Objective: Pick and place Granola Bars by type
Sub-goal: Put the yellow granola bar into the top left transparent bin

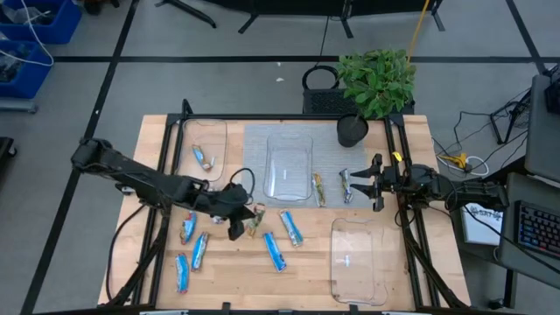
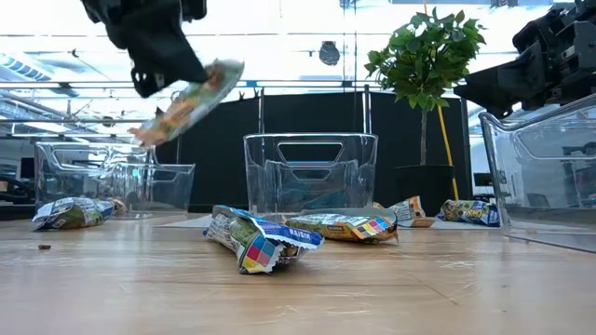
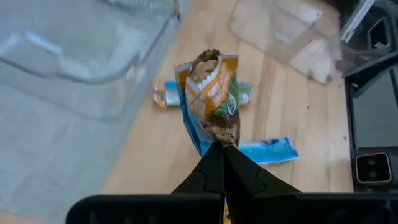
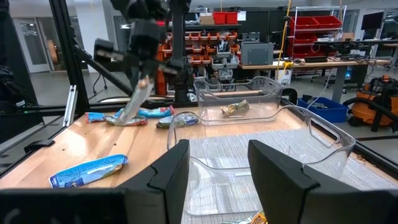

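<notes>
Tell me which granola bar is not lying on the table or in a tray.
The orange bar, pinched partway along in the left gripper. It hangs above the table; all the others lie flat.

High view: overhead, facing straight down, covering the whole worktop (image 1: 262, 262). Low view: at worktop level, facing the room behind. Left wrist view: close, looking down past its fingers (image 3: 214, 171). Right wrist view: low across the worktop. High, low and right wrist views share the middle clear tray (image 1: 289, 166).
</notes>
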